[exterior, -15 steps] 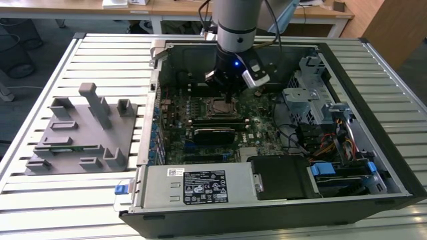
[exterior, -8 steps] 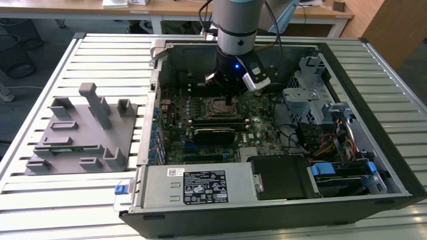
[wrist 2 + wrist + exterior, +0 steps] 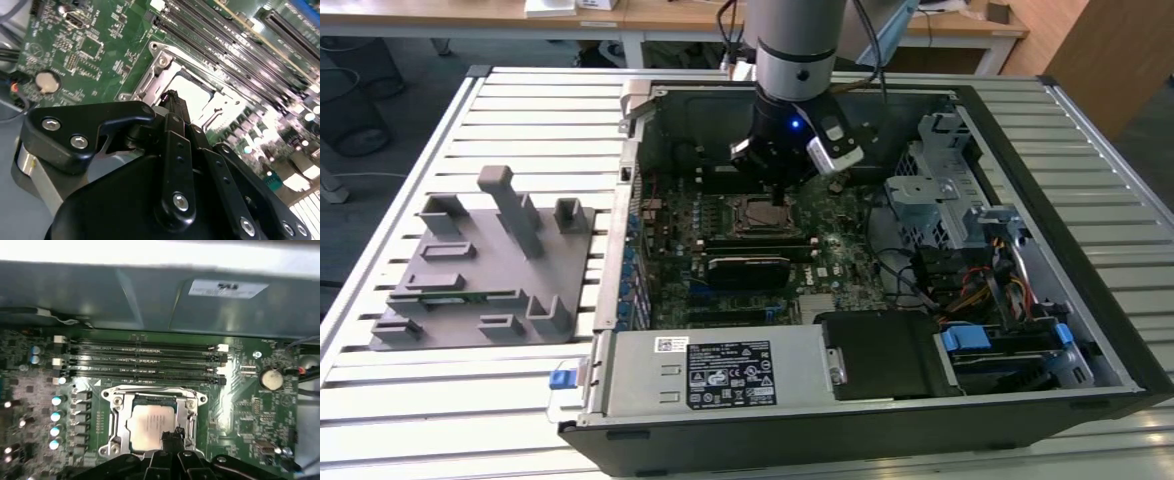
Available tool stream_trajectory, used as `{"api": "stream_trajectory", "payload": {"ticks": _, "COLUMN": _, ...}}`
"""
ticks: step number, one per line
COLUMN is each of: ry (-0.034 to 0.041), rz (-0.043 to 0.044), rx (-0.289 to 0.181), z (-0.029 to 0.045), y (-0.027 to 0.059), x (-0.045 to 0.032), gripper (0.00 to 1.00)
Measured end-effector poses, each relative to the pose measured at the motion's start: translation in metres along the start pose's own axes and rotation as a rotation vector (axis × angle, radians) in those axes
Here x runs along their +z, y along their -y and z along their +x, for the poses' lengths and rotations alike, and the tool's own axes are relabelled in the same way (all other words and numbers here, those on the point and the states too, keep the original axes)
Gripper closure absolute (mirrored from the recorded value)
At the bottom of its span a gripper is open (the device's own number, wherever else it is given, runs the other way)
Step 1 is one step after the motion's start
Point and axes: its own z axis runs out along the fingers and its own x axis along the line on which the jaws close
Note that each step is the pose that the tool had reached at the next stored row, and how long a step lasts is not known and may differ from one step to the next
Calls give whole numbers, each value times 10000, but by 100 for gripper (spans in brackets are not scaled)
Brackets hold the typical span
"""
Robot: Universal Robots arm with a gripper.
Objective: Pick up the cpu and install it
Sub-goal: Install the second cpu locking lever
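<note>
1. Where the exterior view's foreground begins, a silver power supply [image 3: 707, 372] lies at the lower centre of the frame, inside the open computer case [image 3: 1107, 330] on the slatted surface [image 3: 534, 120].
2. Mid-frame, the tool [image 3: 778, 192] hangs over the motherboard [image 3: 834, 250]; its fingertips [image 3: 172, 435] are drawn together, gripping nothing, just at the cpu's edge.
3. The cpu [image 3: 150, 422] sits seated in its socket frame [image 3: 116, 415], lower centre in the first wrist view, right of centre in the second wrist view [image 3: 192, 92].
4. Farther back, the memory slots [image 3: 140, 360] run across that view.
5. A grey parts fixture [image 3: 474, 265] sits at the exterior view's left.
</note>
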Motion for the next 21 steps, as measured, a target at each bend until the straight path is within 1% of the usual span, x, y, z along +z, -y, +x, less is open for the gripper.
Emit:
{"api": "stream_trajectory", "payload": {"ticks": 3, "ry": -3, "rz": -1, "rx": 0, "z": -2, "y": -2, "x": -107, "gripper": 89}}
{"api": "stream_trajectory", "payload": {"ticks": 5, "ry": -29, "rz": -1, "rx": 0, "z": -3, "y": -3, "x": -151, "gripper": 89}}
{"api": "stream_trajectory", "payload": {"ticks": 8, "ry": -115, "rz": -5, "rx": 3, "z": -2, "y": 3, "x": -157, "gripper": 89}}
{"api": "stream_trajectory", "payload": {"ticks": 9, "ry": -129, "rz": -4, "rx": 3, "z": -2, "y": 14, "x": -157, "gripper": 89}}
{"api": "stream_trajectory", "payload": {"ticks": 13, "ry": -134, "rz": -3, "rx": 3, "z": 0, "y": 77, "x": -158, "gripper": 89}}
{"api": "stream_trajectory", "payload": {"ticks": 21, "ry": -137, "rz": 16, "rx": 3, "z": 2, "y": 138, "x": -155, "gripper": 89}}
